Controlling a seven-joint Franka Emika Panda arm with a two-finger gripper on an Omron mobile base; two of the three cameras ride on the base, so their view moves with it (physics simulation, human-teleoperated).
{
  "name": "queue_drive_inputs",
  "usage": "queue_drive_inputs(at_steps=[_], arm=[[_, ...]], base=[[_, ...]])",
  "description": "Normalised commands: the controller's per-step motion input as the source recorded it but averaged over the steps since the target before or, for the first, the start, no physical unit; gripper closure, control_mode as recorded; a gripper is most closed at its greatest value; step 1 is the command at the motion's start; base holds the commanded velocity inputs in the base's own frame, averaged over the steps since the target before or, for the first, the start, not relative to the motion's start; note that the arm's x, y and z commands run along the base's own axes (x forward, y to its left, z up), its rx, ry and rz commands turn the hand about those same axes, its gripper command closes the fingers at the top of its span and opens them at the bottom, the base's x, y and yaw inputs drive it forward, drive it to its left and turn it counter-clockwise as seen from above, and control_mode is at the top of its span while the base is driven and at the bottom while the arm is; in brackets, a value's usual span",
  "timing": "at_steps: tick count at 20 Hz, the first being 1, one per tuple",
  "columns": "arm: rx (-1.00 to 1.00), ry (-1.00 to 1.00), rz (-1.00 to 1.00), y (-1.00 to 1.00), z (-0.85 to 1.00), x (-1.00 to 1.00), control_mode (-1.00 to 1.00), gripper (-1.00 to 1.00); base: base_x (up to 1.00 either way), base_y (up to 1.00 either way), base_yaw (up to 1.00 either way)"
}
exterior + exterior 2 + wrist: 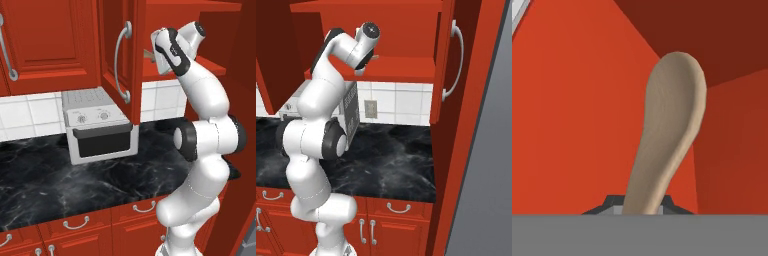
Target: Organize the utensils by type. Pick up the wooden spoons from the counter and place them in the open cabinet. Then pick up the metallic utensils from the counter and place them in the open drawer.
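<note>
Inside open cabinet (406, 67); gripper (643, 207) holding wooden spoon (669, 135)

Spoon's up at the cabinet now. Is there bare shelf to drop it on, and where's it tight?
The gripper holds a wooden spoon facing bare red cabinet interior. The shelf right of the hand looks free. It is tight at the open door and the toaster oven below.

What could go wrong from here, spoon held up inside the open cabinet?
1. The gripper holds the wooden spoon by its handle end alone, the bowl sticking far out; it could pivot or slip if it knocks against the cabinet's red inner wall.
2. The open cabinet door hangs close beside the arm's wrist; pulling back could clip it.
3. Released above the shelf, the spoon might roll toward the front edge.
</note>
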Motion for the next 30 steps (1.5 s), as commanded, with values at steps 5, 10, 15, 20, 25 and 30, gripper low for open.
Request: queue_drive_inputs(at_steps=[5,10,15,20,25,30], arm=[[0.00,0.00,0.06,0.06,0.14,0.30,-1.00,1.00],[-0.06,-0.02,0.01,0.12,-0.27,0.19,-1.00,1.00],[-0.08,-0.11,0.00,0.10,-0.40,0.08,-1.00,1.00],[-0.02,-0.11,0.00,0.10,-0.24,0.18,-1.00,-1.00],[0.00,-0.07,0.00,0.00,-0.19,0.14,-1.00,-1.00],[0.00,-0.03,0.00,0.00,-0.12,0.12,-1.00,-1.00]], base=[[0.00,0.00,0.00],[0.00,0.00,0.00],[0.00,0.00,0.00],[0.00,0.00,0.00],[0.00,0.00,0.00],[0.00,0.00,0.00]])
